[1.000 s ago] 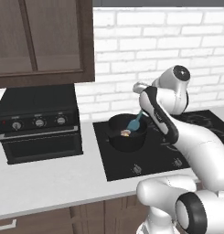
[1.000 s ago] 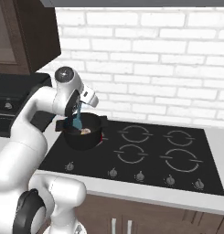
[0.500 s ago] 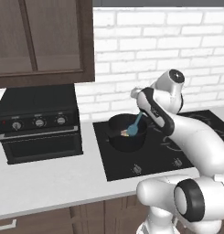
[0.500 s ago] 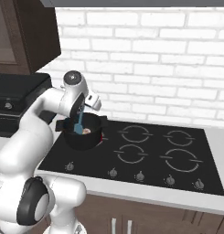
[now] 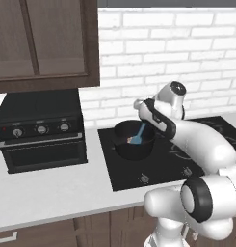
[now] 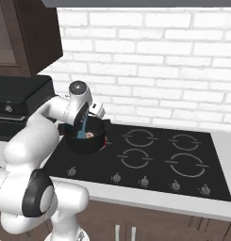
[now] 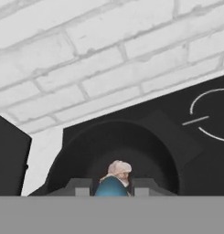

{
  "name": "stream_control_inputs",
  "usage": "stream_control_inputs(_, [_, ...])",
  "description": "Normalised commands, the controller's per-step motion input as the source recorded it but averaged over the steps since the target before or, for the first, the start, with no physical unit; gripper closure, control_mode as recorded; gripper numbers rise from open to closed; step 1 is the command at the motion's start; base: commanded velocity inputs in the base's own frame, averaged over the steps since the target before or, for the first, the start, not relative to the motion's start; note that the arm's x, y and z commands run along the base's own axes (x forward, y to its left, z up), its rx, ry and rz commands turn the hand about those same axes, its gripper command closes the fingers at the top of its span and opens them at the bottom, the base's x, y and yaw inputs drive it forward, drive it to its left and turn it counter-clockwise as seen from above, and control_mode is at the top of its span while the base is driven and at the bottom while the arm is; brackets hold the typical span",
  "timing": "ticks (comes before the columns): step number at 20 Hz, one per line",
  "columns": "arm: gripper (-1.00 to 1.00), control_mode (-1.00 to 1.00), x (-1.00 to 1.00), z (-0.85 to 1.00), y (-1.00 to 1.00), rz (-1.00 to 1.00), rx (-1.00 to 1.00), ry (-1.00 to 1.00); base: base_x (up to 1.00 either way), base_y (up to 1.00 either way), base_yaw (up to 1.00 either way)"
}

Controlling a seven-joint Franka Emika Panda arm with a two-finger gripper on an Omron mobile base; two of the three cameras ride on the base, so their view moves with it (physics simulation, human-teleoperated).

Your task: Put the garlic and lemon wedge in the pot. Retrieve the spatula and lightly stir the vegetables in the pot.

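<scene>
The jaws hold the spatula (image 5: 138, 135) tightly, its blade below them inside the pot (image 5: 133, 141). Stirring should be small and slow, so the garlic (image 7: 118, 169) just ahead of the jaws stays in.

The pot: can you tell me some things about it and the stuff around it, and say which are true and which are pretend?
1. The pot sits on the black cooktop. True.
2. The pincer is shut on the spatula. True.
3. The spatula is red. False: it is light blue.
4. The spatula's end is down inside the pot. True.
5. The pot stands on top of the black oven. False: the oven is beside the cooktop, apart from the pot.
6. The wall behind is wooden. False: it is white brick.
</scene>
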Motion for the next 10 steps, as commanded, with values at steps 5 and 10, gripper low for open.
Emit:
stream_control_inputs(5, [1.0, -1.0, 0.22, -0.22, 0.08, 0.0, -0.15, -0.16, 0.0, 0.0, 0.0])
stream_control_inputs(10, [1.0, -1.0, 0.09, 0.0, 0.04, 0.0, -0.2, -0.31, 0.0, 0.0, 0.0])
